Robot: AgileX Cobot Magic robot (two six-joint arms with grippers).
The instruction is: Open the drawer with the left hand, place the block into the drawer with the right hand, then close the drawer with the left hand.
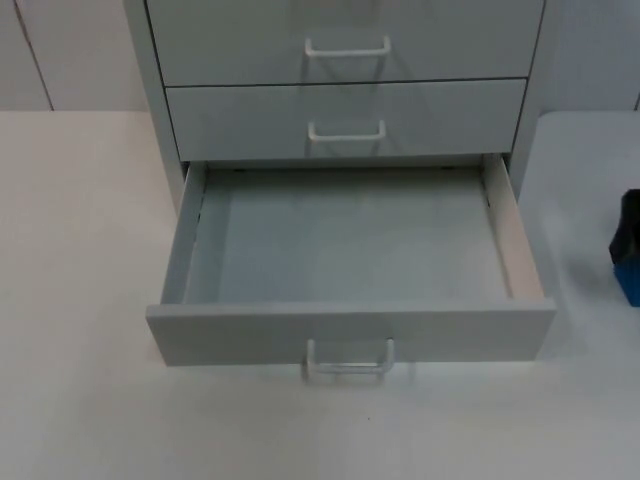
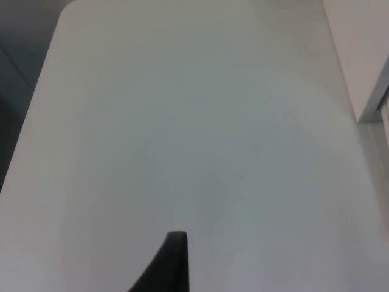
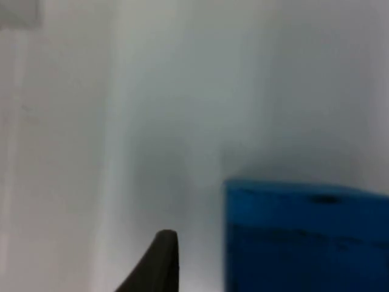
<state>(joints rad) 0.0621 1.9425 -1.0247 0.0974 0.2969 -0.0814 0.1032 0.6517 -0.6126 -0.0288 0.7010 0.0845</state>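
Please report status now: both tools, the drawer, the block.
Drawer open, nothing inside. Blue block at table's right edge, right tool at it, grip unclear. Left tool over bare table. Nothing blocks the drawer.

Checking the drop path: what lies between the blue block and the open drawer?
Bare white table only, in the top view, separates the blue block from the open drawer.

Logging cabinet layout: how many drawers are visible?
3: the open grey bottom drawer, a closed middle drawer, a closed upper drawer; more may lie out of frame.
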